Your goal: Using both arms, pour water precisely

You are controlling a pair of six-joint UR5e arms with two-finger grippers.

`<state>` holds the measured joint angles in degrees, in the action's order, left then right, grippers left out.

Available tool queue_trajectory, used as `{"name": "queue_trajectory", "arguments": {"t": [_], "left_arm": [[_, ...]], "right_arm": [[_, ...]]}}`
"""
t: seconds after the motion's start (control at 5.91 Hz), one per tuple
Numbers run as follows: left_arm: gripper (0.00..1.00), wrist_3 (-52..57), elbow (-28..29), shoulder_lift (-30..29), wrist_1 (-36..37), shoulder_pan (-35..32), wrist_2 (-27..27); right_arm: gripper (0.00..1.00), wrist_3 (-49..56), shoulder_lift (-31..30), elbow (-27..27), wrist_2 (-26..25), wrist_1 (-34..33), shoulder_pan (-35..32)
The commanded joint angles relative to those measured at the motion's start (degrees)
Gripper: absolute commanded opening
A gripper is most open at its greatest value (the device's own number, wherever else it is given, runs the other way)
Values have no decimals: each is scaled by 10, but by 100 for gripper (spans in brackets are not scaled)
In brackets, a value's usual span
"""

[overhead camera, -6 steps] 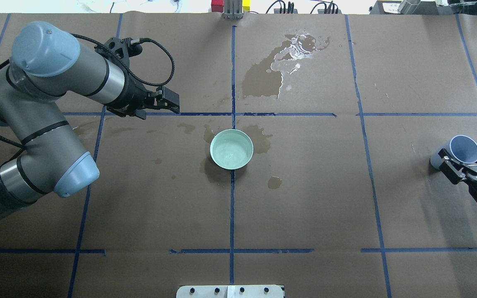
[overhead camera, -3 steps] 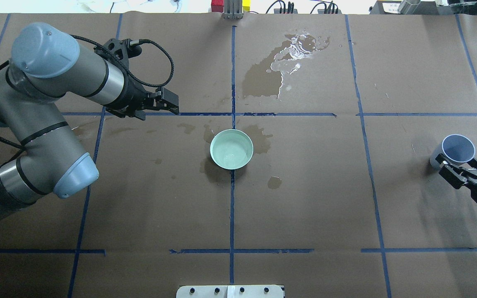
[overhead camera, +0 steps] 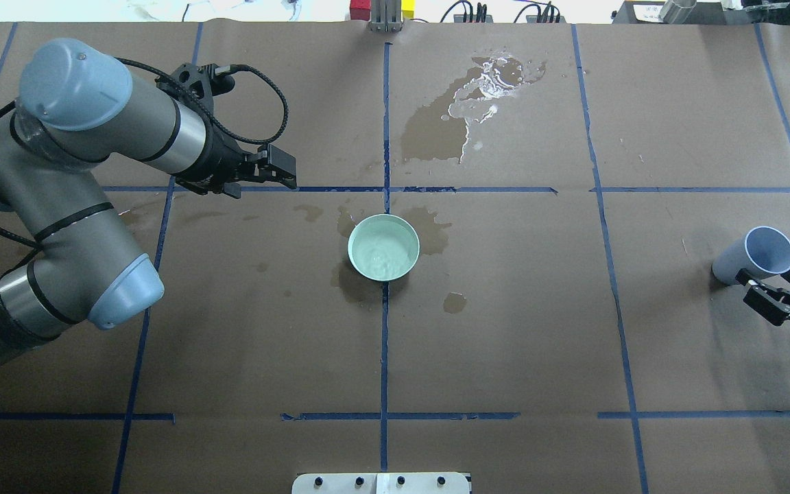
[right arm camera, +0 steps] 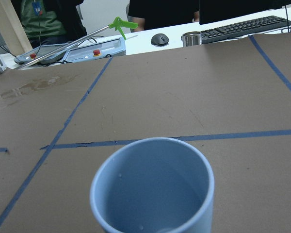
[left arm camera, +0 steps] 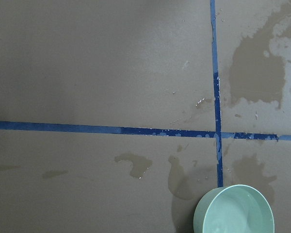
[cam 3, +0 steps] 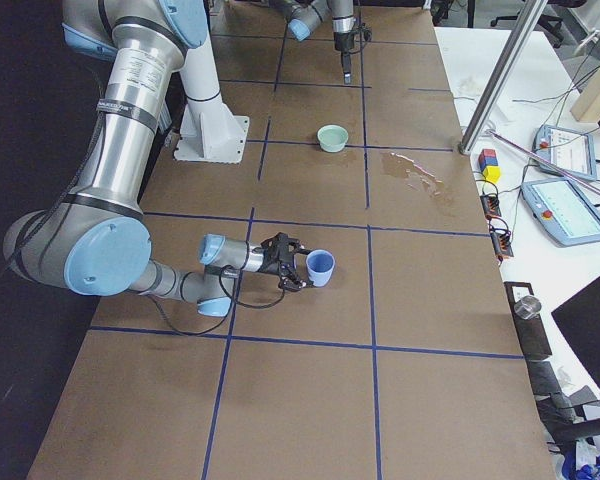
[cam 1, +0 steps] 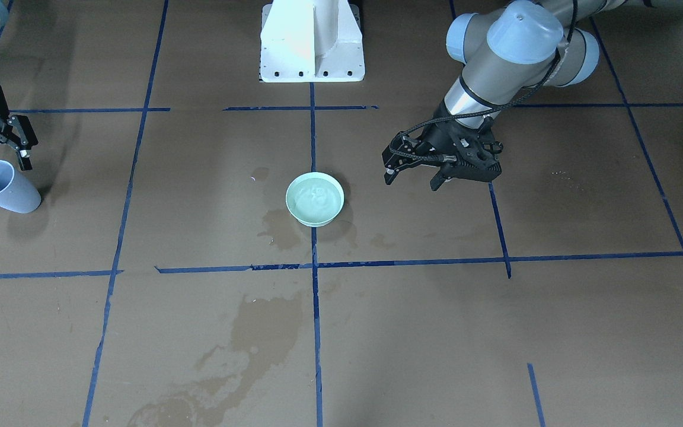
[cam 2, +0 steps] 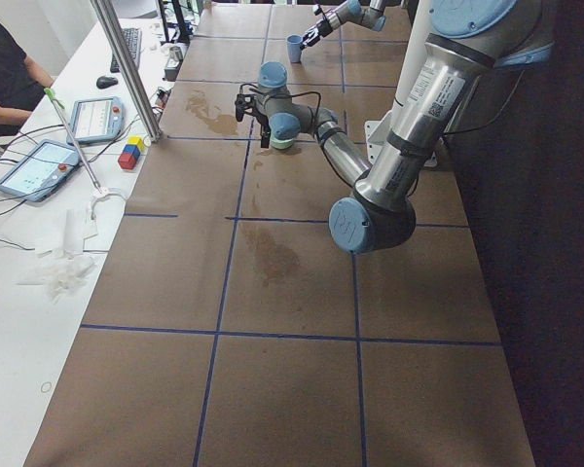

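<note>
A mint-green bowl (overhead camera: 383,247) stands at the table's centre, and the water (overhead camera: 385,256) in it shows as a faint rippled sheen. The bowl also shows in the front view (cam 1: 315,199) and at the lower edge of the left wrist view (left arm camera: 234,209). A light blue cup (overhead camera: 758,254) stands free on the table at the far right. My right gripper (overhead camera: 775,285) is open just behind the cup, not touching it. The right wrist view looks into the cup (right arm camera: 153,187), with a few drops on its wall. My left gripper (cam 1: 411,181) is open and empty, above the table to the left of the bowl.
Dark wet stains (overhead camera: 429,230) lie around the bowl, and a large one lies at the far side (overhead camera: 450,123). The white pedestal (cam 1: 312,41) stands at the robot's edge. A metal pole (cam 3: 500,70), coloured blocks (cam 3: 488,165) and tablets line the operators' side.
My right gripper has drawn back a little from the blue cup toward the robot; the cup now stands free. My left arm has barely moved.
</note>
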<state>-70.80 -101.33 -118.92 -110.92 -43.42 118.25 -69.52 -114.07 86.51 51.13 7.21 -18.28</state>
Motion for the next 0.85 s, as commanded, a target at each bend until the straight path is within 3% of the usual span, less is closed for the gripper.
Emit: {"name": "queue_trajectory", "arguments": {"t": [0.0,0.68], "left_arm": [[100,0,-1,0,0,0,0],[100,0,-4,1,0,-1,0]], "right_arm": [[100,0,-25,17,47,1,-1],[100,4,-99,94,176,1,-42]]}}
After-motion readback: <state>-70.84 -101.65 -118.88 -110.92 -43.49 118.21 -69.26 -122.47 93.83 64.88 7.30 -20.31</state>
